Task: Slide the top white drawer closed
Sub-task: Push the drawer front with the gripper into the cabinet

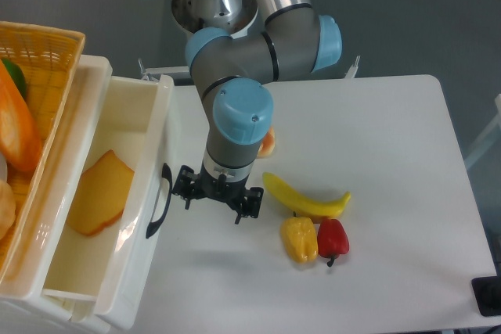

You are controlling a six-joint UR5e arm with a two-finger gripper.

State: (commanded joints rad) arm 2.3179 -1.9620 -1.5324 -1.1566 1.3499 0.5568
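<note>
Holding a bread slice [100, 194], the top white drawer [149, 174] sits open.

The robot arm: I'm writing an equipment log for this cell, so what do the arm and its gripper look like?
The robot arm is built from smooth silver-grey metal tubes joined by rounded grey housings with light blue round end caps. A small red-and-white sticker sits on the grey link near the base. The wrist section above the tool is grey with a light blue cap. The black two-finger gripper is wide and angular, with short dark fingers. No loose cables show.
</note>
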